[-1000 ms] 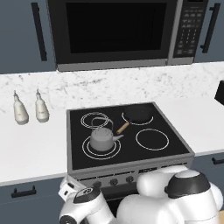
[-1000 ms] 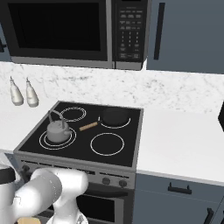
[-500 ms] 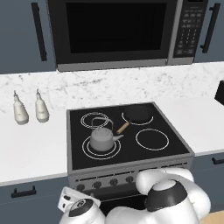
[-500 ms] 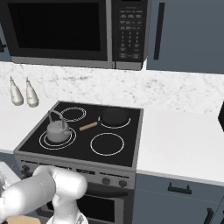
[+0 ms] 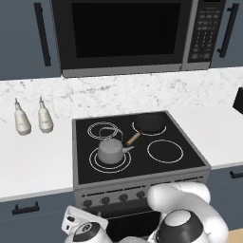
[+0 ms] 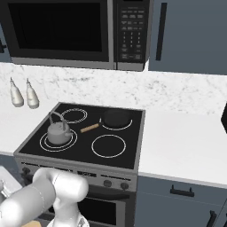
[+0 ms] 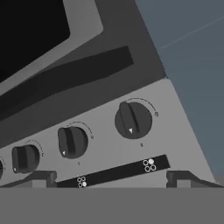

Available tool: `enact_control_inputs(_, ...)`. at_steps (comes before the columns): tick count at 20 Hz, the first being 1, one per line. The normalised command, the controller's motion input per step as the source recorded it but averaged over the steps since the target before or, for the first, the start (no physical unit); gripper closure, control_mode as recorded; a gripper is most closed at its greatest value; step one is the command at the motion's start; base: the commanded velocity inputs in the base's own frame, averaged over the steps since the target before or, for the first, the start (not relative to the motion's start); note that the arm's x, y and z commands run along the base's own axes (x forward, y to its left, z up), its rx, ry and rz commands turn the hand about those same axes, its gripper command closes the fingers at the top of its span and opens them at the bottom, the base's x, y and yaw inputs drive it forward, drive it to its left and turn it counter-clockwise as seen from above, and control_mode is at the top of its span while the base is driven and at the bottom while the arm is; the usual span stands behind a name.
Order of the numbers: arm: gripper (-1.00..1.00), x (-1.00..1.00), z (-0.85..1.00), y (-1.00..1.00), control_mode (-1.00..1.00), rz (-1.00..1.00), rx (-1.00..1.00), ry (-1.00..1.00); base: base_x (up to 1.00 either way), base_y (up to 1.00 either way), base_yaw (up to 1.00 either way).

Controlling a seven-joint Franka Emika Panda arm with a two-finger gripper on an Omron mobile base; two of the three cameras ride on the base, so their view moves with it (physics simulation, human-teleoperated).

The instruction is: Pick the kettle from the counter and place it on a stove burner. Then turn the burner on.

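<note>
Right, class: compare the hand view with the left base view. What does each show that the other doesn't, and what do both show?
Hand view alone: the open fingers and the small burner symbols by the knobs. Left base view alone: the kettle sitting on the burner, two bottles on the counter, the microwave. Both: the stove knobs.

In your hand view, the leftmost knob (image 7: 1, 168) at 9 o'clock is cut by the frame edge. The oven handle (image 7: 65, 76) runs off toward 9 o'clock. The 2 bottles' (image 5: 32, 117) caps are too small to make out.
</note>
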Motion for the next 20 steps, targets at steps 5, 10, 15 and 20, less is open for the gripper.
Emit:
enact_control_inputs(5,-1.0,0.16,0.0,-0.35,-1.0,0.06,0.0,0.0,0.0,0.0,0.0)
enact_control_inputs(10,-1.0,0.14,0.0,-0.04,-1.0,0.01,0.0,0.0,0.0,0.0,0.0)
enact_control_inputs(15,-1.0,0.09,-0.17,0.08,-1.0,0.0,-0.09,0.0,0.0,0.0,0.0)
enact_control_inputs(20,-1.0,0.06,-0.16,0.28,-1.0,0.0,-0.11,0.0,0.0,0.0,0.0)
